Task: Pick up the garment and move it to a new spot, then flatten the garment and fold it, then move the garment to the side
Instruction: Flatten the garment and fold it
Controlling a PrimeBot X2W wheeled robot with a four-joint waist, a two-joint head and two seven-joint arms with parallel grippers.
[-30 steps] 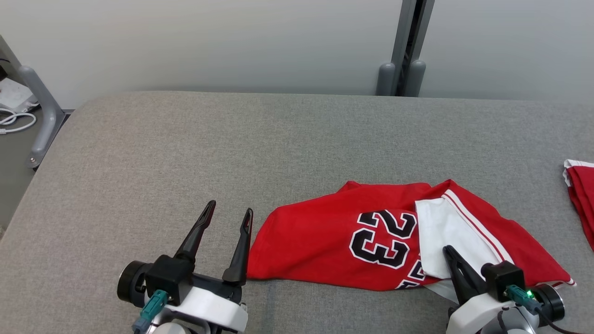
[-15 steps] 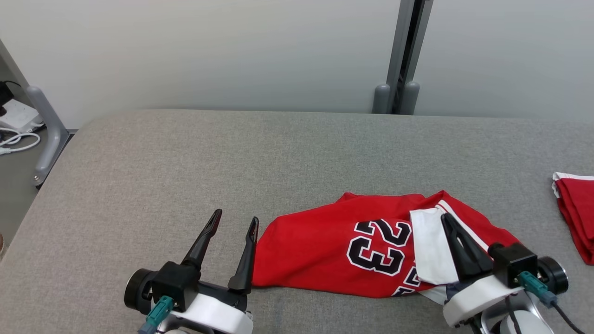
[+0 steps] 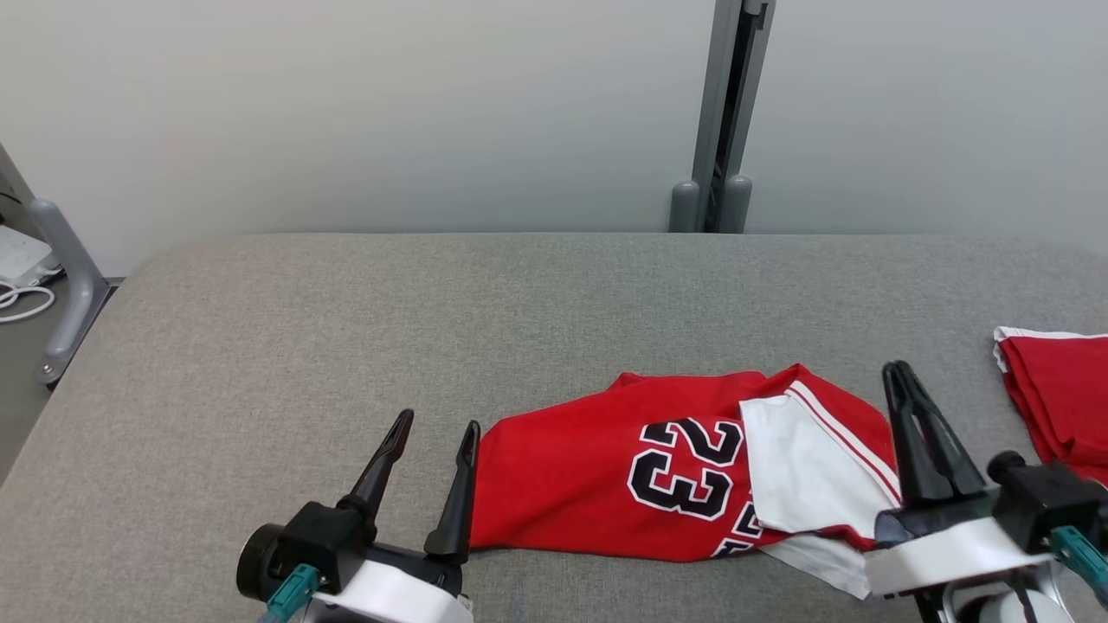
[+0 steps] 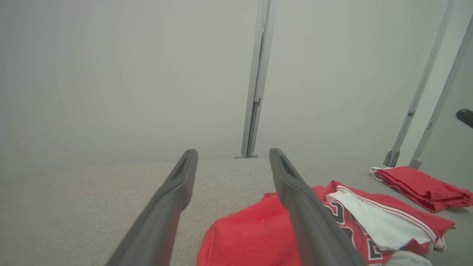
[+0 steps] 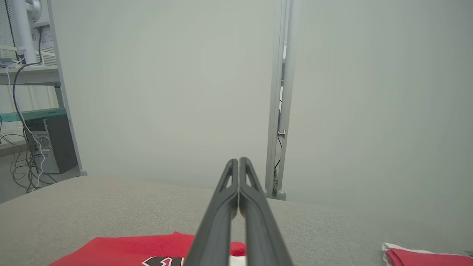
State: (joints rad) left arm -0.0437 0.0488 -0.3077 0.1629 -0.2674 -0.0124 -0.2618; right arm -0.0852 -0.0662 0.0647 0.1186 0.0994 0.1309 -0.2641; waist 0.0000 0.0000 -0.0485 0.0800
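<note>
The garment (image 3: 606,484), a red sports top, lies rumpled on the near part of the grey surface (image 3: 433,311), between the two claws, with a white flap (image 3: 805,467) turned over its right end. It looks thin, light and limp. It should weigh almost nothing, sag at once when lifted and bunch rather than hold a shape, and the smooth knit may slip out of a shallow pinch. A hold on a single layer at an outer edge seems best, since grabbing the doubled middle would likely lift a wad that is hard to flatten. Two holds well apart, one near each end, would let it hang open. The left claw (image 3: 438,421) is spread wide, well above the surface, its inner finger seemingly at the garment's left edge; it is not touching the cloth. That edge looks like the natural place for it to bite. The right claw (image 3: 898,370) is pressed together with nothing between its fingers, poised by the right end near the flap, and it would need to open before taking cloth. A second red cloth (image 3: 1052,389) lies well apart at the far right.
</note>
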